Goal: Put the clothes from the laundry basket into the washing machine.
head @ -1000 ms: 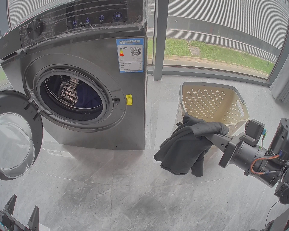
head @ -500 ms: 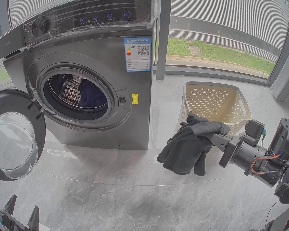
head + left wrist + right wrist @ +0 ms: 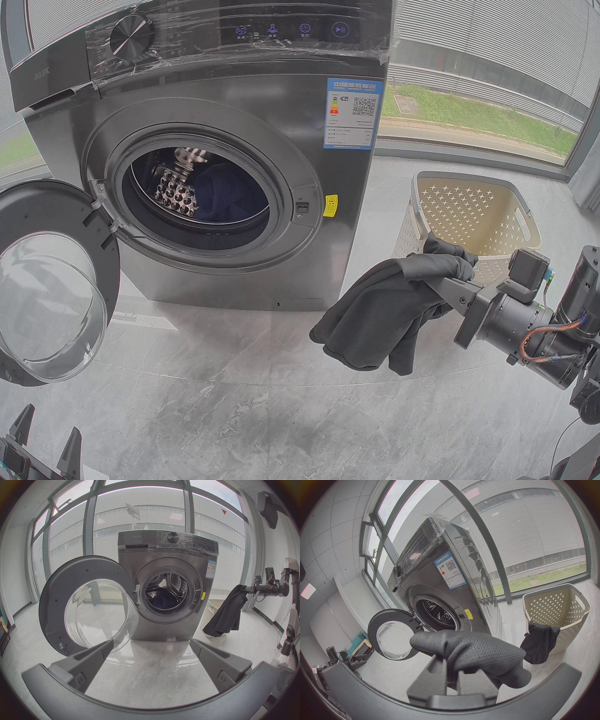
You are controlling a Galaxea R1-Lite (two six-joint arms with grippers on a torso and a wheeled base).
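Observation:
My right gripper [image 3: 445, 284] is shut on a dark grey garment [image 3: 381, 312], which hangs above the floor between the washing machine [image 3: 350, 206] and the cream laundry basket [image 3: 500, 184]. In the right wrist view the cloth [image 3: 475, 652] is folded over the closed fingers [image 3: 431, 680]. Another dark garment hangs over the basket's near rim. The machine's round door [image 3: 53, 281] is swung open to the left. Dark blue cloth [image 3: 228, 194] lies inside the drum. My left gripper [image 3: 47, 437] is low at the front left, open, holding nothing, with the open door [image 3: 87, 605] ahead of it.
Tall windows [image 3: 487, 69] and a low sill stand behind the basket. Grey marble floor [image 3: 250, 412] stretches bare in front of the machine. The open door reaches out over the floor on the left.
The head camera has moved, so the machine and basket sit farther right in the picture. The hanging garment has swung slightly toward the machine. Both grippers keep their states.

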